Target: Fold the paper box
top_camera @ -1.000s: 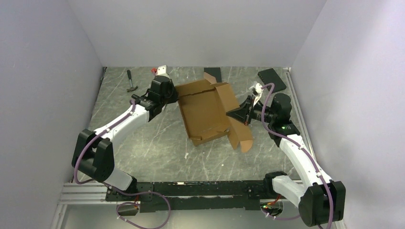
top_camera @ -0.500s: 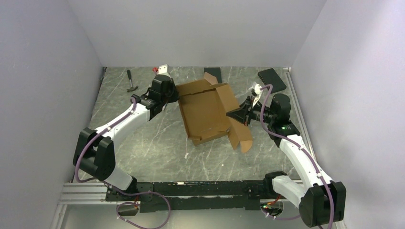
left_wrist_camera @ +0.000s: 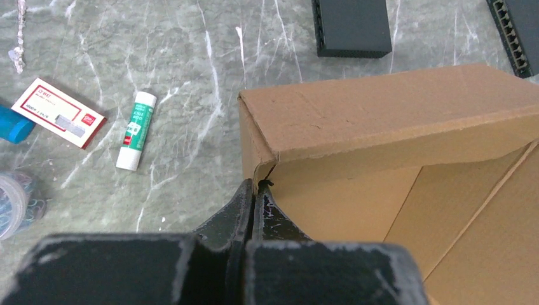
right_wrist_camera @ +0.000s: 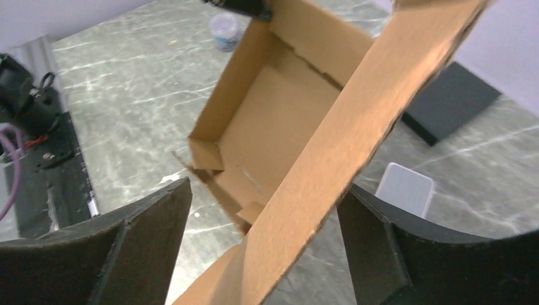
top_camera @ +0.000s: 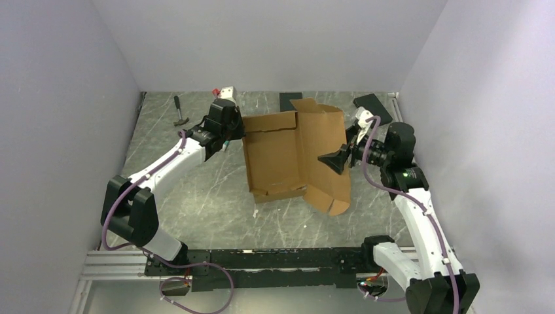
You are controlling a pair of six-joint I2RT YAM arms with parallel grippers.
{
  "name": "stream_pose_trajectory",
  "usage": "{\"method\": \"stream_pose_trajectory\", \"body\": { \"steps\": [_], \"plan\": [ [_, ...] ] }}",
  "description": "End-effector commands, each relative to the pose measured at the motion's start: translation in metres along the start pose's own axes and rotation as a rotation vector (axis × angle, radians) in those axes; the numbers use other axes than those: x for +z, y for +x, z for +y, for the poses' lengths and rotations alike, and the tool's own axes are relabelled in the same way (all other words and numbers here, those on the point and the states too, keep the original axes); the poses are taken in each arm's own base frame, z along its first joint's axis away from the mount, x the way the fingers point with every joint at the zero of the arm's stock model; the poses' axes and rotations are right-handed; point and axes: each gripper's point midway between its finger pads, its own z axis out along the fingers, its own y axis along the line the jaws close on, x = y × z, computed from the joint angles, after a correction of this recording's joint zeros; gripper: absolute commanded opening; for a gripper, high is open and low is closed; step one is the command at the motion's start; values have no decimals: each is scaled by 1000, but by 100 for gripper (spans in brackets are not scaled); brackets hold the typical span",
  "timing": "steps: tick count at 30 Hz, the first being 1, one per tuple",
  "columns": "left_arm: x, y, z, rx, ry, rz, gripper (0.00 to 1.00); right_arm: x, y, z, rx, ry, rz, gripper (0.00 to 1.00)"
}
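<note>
The paper box (top_camera: pixel 278 157) is brown cardboard, its shallow tray open at mid-table and its big lid flap (top_camera: pixel 324 154) standing up along the right side. My left gripper (top_camera: pixel 239 135) is shut on the tray's left wall near the far corner; in the left wrist view the pinch (left_wrist_camera: pixel 257 185) sits just under the folded back wall (left_wrist_camera: pixel 381 114). My right gripper (top_camera: pixel 330 159) is open beside the lid flap. In the right wrist view the flap (right_wrist_camera: pixel 343 146) runs slantwise between the spread fingers (right_wrist_camera: pixel 159 222) and is not clamped by them.
Two black slabs (top_camera: pixel 290 100) (top_camera: pixel 372 104) lie at the back. A hammer (top_camera: pixel 180 112) lies at the back left. A glue stick (left_wrist_camera: pixel 135 130), a red-edged card (left_wrist_camera: pixel 57 113) and a clear tub (left_wrist_camera: pixel 16 203) lie left of the box. A white case (right_wrist_camera: pixel 405 187) lies right of the flap.
My right gripper has opened and let go of the lid flap, drawing back to the right. The flap now leans further open to the right and the box has turned a little. The left grip holds.
</note>
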Motion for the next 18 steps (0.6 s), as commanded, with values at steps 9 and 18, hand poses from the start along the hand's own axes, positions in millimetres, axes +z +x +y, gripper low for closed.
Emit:
{"method": "stream_pose_trajectory", "body": {
  "steps": [9,18],
  "plan": [
    [-8,-18,-21,85,74,3,0,-39,-71,-29,-309,170,94,100],
    [-5,-18,-26,127,88,30,0,-17,-101,-21,-479,18,123,99]
  ]
}}
